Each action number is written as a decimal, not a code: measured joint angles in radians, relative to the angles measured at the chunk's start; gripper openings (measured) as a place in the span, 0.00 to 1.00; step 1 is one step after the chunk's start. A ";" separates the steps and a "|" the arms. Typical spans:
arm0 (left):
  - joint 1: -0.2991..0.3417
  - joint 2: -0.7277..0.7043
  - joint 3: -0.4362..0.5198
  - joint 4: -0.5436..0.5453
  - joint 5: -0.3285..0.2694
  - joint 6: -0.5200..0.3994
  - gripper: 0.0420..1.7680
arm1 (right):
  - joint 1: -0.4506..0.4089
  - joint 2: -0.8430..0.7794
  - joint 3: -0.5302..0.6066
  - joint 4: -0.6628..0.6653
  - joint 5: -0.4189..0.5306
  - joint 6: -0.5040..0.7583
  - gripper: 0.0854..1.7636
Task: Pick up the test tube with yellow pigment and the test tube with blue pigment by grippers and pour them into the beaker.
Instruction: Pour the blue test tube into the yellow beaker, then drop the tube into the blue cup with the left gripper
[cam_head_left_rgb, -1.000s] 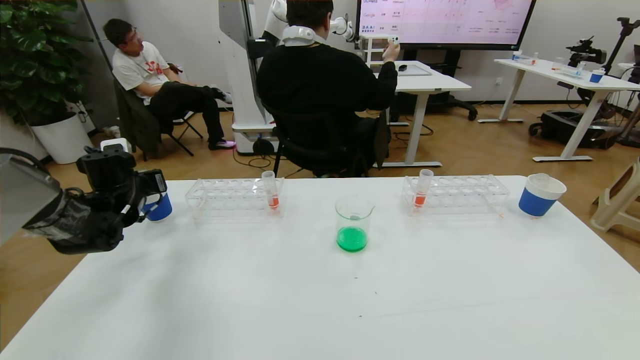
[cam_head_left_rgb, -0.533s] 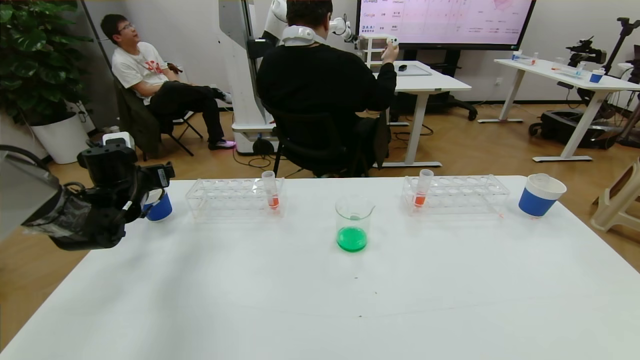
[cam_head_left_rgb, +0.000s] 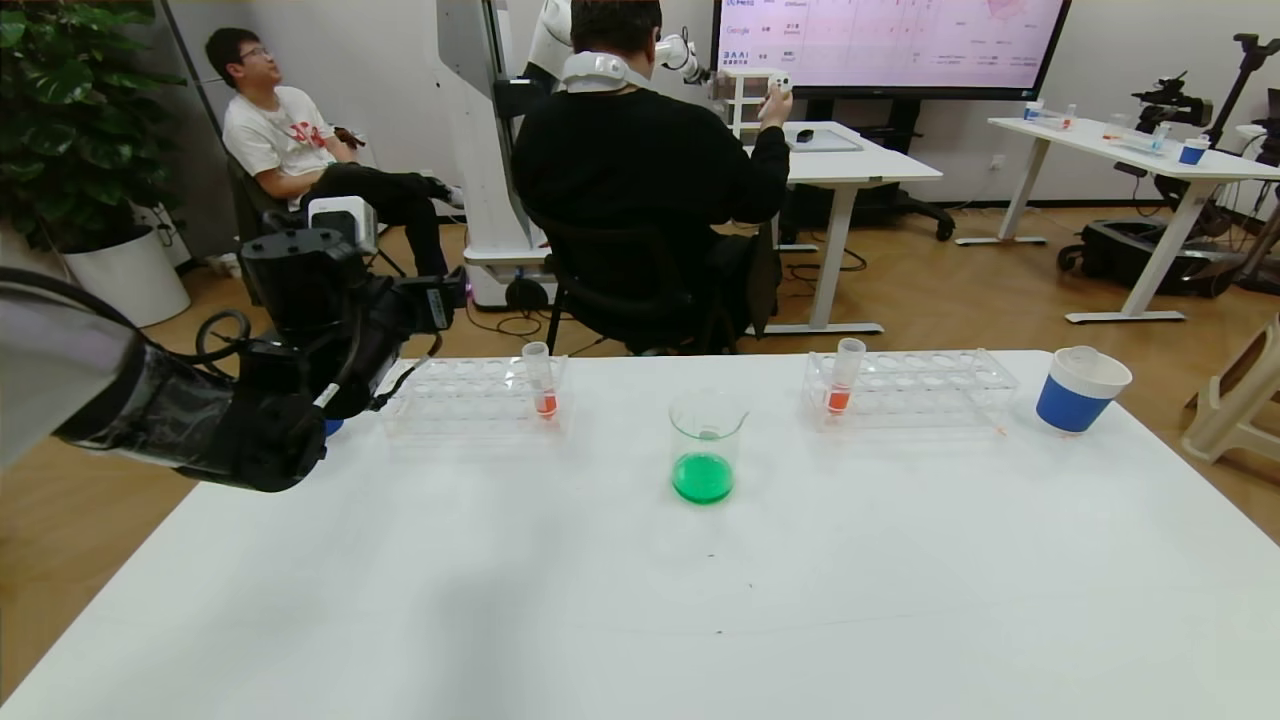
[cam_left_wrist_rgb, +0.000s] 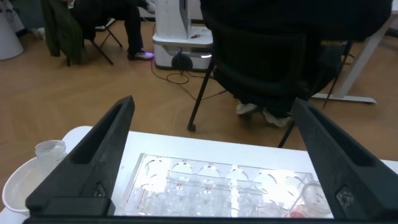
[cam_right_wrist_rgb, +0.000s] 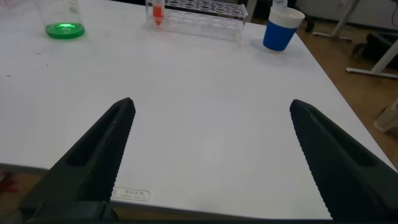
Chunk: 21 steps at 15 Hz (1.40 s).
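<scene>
The beaker (cam_head_left_rgb: 707, 445) stands mid-table and holds green liquid; it also shows in the right wrist view (cam_right_wrist_rgb: 64, 22). No yellow or blue tube is in view. My left gripper (cam_head_left_rgb: 440, 300) is open and empty, raised over the left end of the left tube rack (cam_head_left_rgb: 470, 395); in the left wrist view the gripper (cam_left_wrist_rgb: 212, 106) frames that rack (cam_left_wrist_rgb: 217, 193). My right gripper (cam_right_wrist_rgb: 211, 104) is open and empty, low over the table's near right part, and is outside the head view.
Each rack holds one orange-red tube (cam_head_left_rgb: 541, 380) (cam_head_left_rgb: 845, 377). The right rack (cam_head_left_rgb: 910, 390) has a blue-and-white cup (cam_head_left_rgb: 1080, 390) beside it. A second cup (cam_left_wrist_rgb: 25, 186) with a clear tube top (cam_left_wrist_rgb: 50, 149) in it sits left of the left rack. People sit behind the table.
My left gripper has risen and moved right, from beside the left blue cup to over the left rack's end. It now hides most of that cup in the head view.
</scene>
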 joint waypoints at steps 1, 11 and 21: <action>-0.013 -0.027 0.012 0.000 -0.002 0.002 0.99 | 0.000 0.000 0.000 0.000 0.000 0.000 0.98; 0.101 -0.406 0.272 0.006 -0.063 0.130 0.99 | 0.000 0.000 0.000 0.000 0.000 0.000 0.98; 0.175 -0.974 0.426 0.353 -0.097 0.195 0.99 | 0.000 0.000 0.000 0.000 0.000 0.000 0.98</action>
